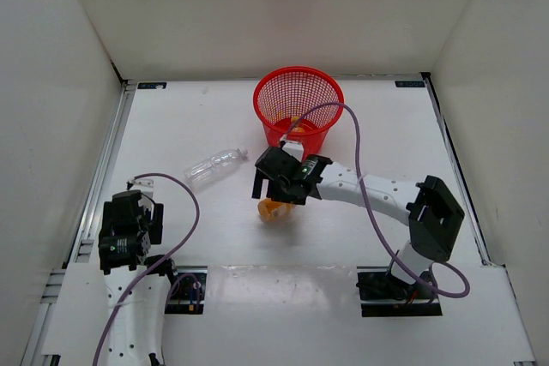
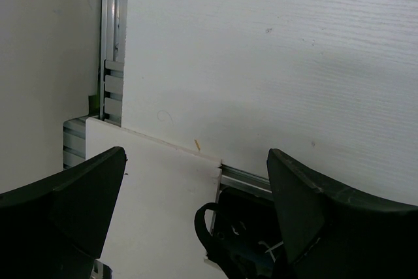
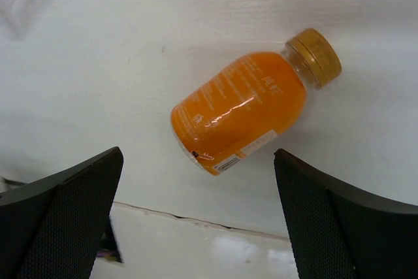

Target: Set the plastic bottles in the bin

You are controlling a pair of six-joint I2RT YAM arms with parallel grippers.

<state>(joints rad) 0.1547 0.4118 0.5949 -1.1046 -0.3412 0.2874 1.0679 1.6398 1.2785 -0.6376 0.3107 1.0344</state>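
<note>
The stubby orange bottle (image 1: 272,210) lies on its side on the table, and in the right wrist view (image 3: 240,110) its gold cap points up right. My right gripper (image 1: 276,193) is open and empty just above it, its jaws (image 3: 198,181) wide on either side of the bottle's base without touching it. The longer clear bottle (image 1: 214,165) lies on its side to the left. The red mesh bin (image 1: 266,100) stands upright at the back, and a small orange-topped thing (image 1: 291,123) shows inside it. My left gripper (image 1: 120,250) is open and empty (image 2: 196,161).
The left arm is folded back over its own base (image 2: 241,240) at the near left edge. An aluminium rail (image 1: 105,169) runs along the left side. White walls enclose the table. The right arm's purple cable (image 1: 356,139) loops over the bin's near rim.
</note>
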